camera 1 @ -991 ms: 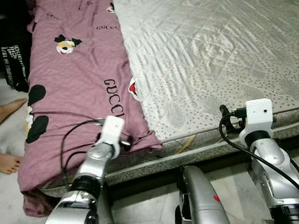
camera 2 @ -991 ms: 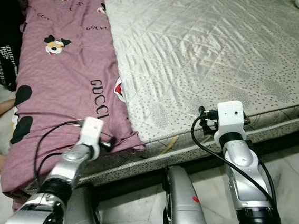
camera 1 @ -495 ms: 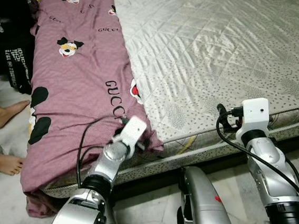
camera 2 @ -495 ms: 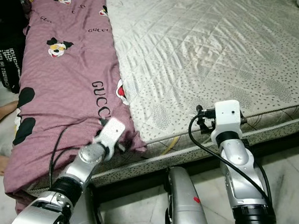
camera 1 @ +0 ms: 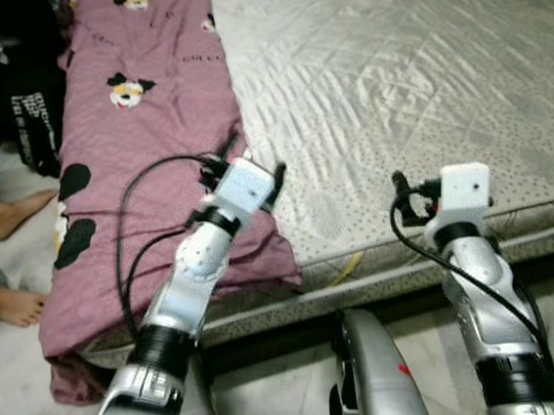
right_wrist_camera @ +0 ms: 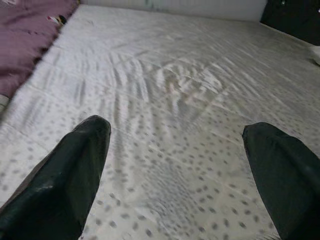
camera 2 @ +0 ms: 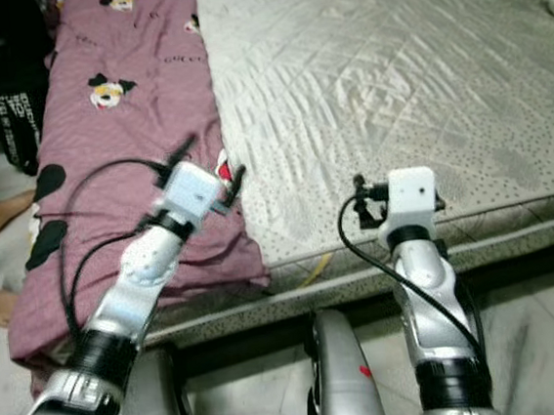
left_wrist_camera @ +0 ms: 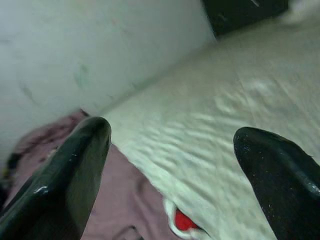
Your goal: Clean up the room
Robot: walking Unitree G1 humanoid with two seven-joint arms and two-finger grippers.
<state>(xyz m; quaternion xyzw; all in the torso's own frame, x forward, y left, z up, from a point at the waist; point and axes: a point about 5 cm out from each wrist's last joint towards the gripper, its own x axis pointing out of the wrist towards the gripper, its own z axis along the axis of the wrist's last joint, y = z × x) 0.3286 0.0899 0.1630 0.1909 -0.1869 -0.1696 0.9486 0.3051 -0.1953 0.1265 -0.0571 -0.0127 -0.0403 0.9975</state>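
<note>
Two silver arms of rounded, glossy metal segments, jointed with black rings near the elbows. White boxy camera housing on each wrist, one on the left arm (camera 1: 183, 305) and one on the right arm (camera 1: 481, 291). Thin black cables looping out from each housing and back along the forearms. Long, glossy black fingers (left_wrist_camera: 60, 180), broad and rounded at the tips, on the left gripper (left_wrist_camera: 170, 165); same blunt black pair (right_wrist_camera: 60, 172) on the right gripper (right_wrist_camera: 175, 165). Silver rounded leg shell (camera 1: 372, 375) below, with a small red mark.
</note>
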